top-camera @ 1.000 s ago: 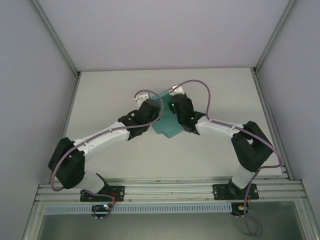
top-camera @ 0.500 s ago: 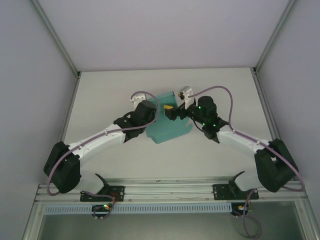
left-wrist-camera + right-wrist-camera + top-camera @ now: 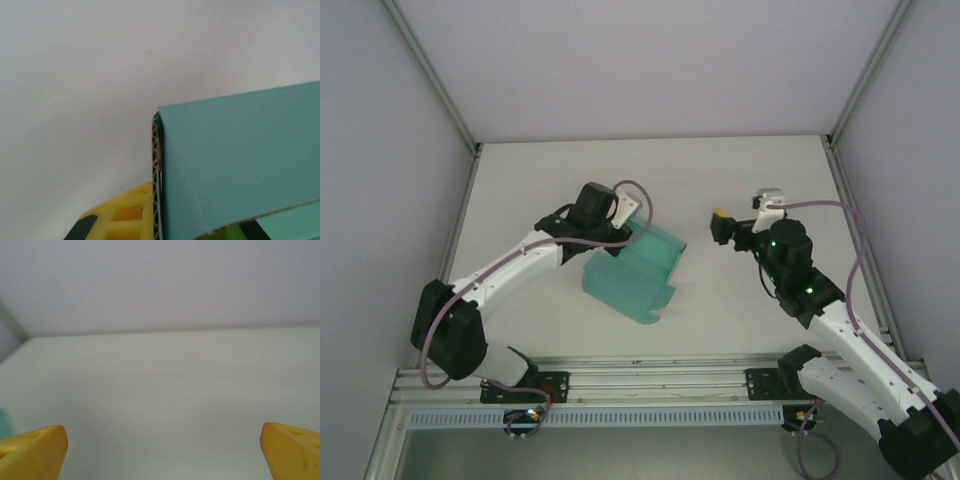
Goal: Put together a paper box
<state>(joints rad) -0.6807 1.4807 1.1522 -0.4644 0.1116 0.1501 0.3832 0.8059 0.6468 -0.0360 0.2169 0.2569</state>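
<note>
The paper box (image 3: 635, 275) showed plain teal faces. In the left wrist view its cut edge (image 3: 156, 165) stood upright and exposed a corrugated core, with a folded panel running off to the right of it. From above the box looked partly formed, with at least one wall turned up. Whether its near end rested on the table (image 3: 750, 170) or hung a little above it could not be told from that angle.

The left gripper (image 3: 620, 228) was pinching the box at its far left corner. In the wrist view one yellow finger (image 3: 122, 217) pressed against the outer side of the fluted edge, and a dark and green part, probably the other finger, sat on the inner side under the panel. The left arm ran from its elbow, left of and nearer than the box, in a long white forearm up to that corner, its wrist bent down over the card and a purple cable (image 3: 642, 200) looping above it.

The right gripper (image 3: 722, 224) hovered to the right of the box, well apart from it, pointing past it toward the back wall. Its yellow fingers (image 3: 30, 452) were spread wide with nothing between them, bare table beyond. Its forearm sloped away from the box toward the near right.
</note>
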